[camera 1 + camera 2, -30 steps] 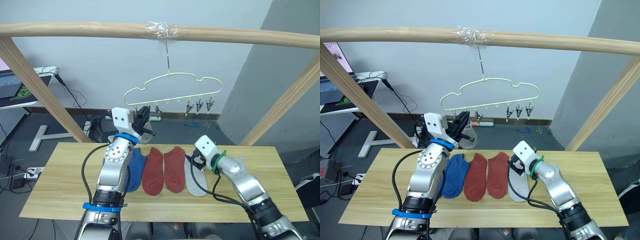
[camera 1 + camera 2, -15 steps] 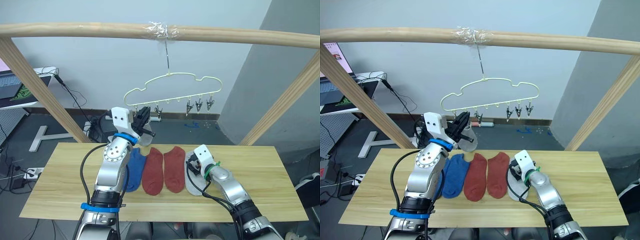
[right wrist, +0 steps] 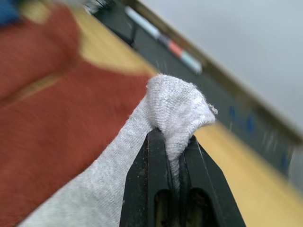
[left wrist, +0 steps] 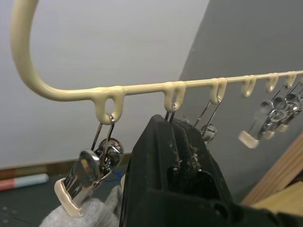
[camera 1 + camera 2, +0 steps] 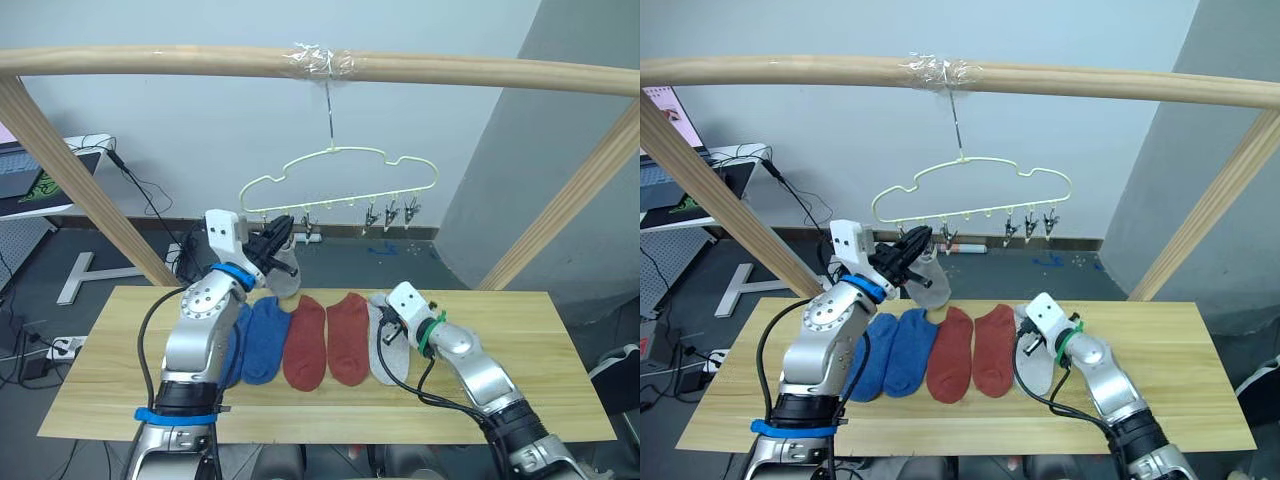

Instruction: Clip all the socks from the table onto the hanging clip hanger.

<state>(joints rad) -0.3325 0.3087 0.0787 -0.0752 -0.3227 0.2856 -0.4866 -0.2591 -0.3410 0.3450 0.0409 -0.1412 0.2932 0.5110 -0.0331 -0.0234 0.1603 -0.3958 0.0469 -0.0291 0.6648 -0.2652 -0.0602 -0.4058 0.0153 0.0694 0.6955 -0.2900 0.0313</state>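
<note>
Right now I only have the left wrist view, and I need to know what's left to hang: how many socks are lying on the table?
Observer: Five lie on the table: two blue socks, two red socks and one grey sock on the table.
Operator: Is the right hand free to help?
Observer: No. The right hand is shut on that grey sock's cuff, down at the table.
Operator: And the grey fabric under my fingers?
Observer: That is the raised grey sock, hanging from the clip hanger.
</note>
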